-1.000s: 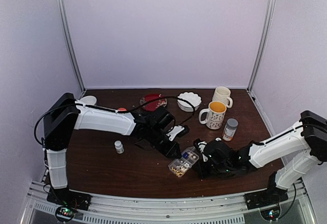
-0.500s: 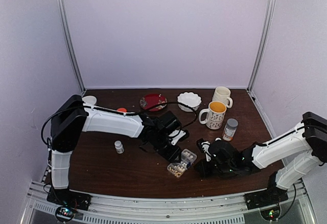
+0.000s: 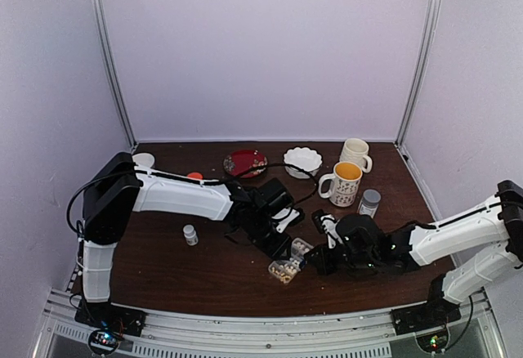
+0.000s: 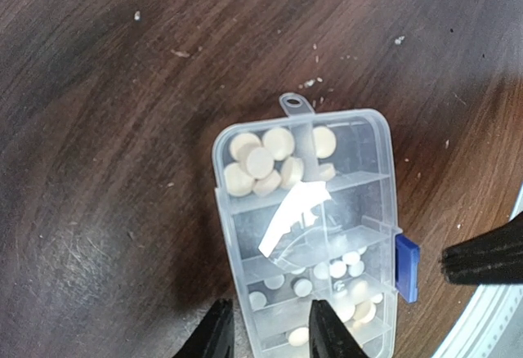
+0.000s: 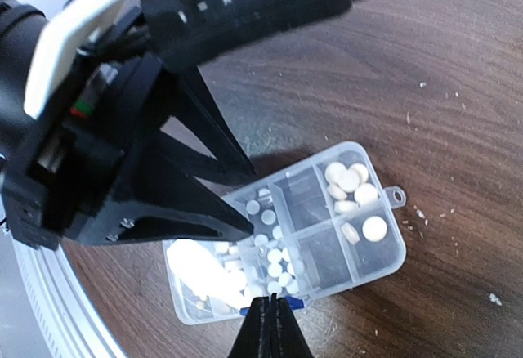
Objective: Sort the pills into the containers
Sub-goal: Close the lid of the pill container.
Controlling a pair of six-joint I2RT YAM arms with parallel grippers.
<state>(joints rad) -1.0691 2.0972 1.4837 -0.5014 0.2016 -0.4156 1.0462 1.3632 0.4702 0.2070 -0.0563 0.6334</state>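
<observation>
Nearest the arms' bases, a small flat organiser box (image 3: pixel 286 266) of clear, glossy plastic lies on the dark wood-grain desk (image 3: pixel 163 268). Thin walls split it into rectangular compartments (image 4: pixel 359 199). The end compartment by the hanging tab holds flat, round tan pills (image 4: pixel 260 162). The compartments towards the other end hold smaller white pills (image 4: pixel 339 268), and one between looks bare, though glare covers part of it. A blue clasp (image 4: pixel 406 268) sits on one long side.

The left tool (image 4: pixel 270 335) hovers over the white-pill end, its black fingers narrowly parted and holding nothing. The right tool (image 5: pixel 272 313) is pinched tight with nothing between its tips, which point at the clasp from just beside it. Pale crumbs speckle the scuffed wood around the box.

Further back stand a little white bottle (image 3: pixel 189 234), a grey-capped pale bottle (image 3: pixel 369 203), a cream mug with a yellow inside (image 3: pixel 343 184) and a second cream mug (image 3: pixel 355 154). Near the back edge sit a white scalloped bowl (image 3: pixel 302 162) and a red plate (image 3: pixel 245 162). Plain pale walls and two metal uprights (image 3: pixel 110 55) close in the booth.
</observation>
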